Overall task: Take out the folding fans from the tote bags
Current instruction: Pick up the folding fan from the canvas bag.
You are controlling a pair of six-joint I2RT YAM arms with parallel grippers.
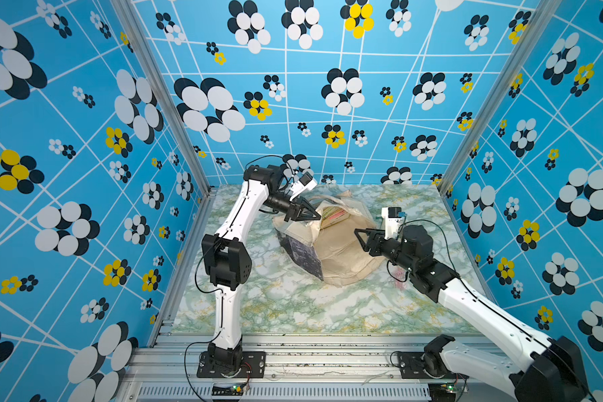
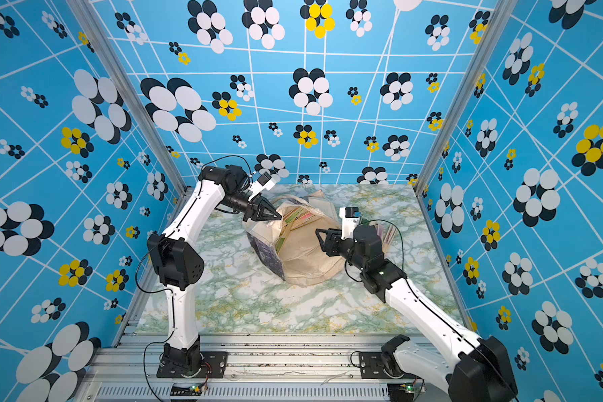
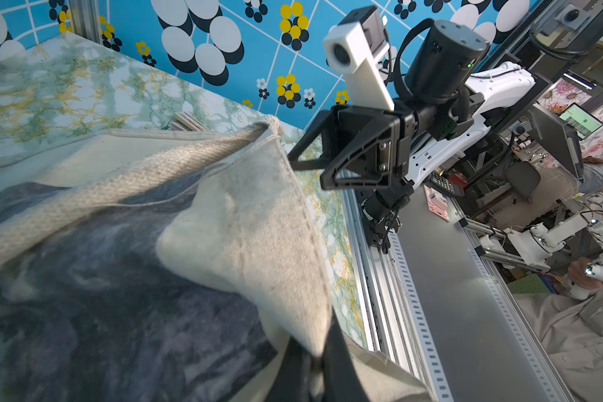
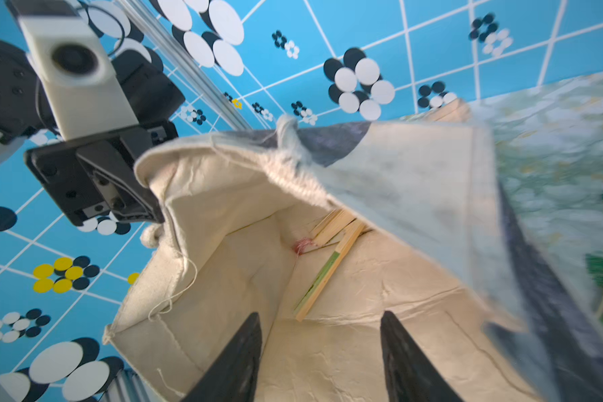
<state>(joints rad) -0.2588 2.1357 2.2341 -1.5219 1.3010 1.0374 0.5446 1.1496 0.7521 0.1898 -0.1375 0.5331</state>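
- The tote bag (image 1: pixel 342 254) lies around the middle of the bench (image 1: pixel 293 306), nearer its far edge, with its mouth open toward the right gripper (image 4: pixel 321 318).
- The left gripper (image 1: pixel 314 215) is clamped on the bag's upper rim and lifts it so the mouth gapes. That lift wants holding steady.
- The right gripper hangs at the mouth, jaws roughly half apart and empty.
- Folding fans (image 2: pixel 296 218) lie deep inside, and the green-edged fan (image 4: pixel 322 278) is nearest.
- Best to enter low along the bag's floor, straddle that fan across its narrow width, close firmly, then draw straight out, clear of the rim and loose threads.
- Other fans (image 2: pixel 386 232) lie on the bench near its right edge.
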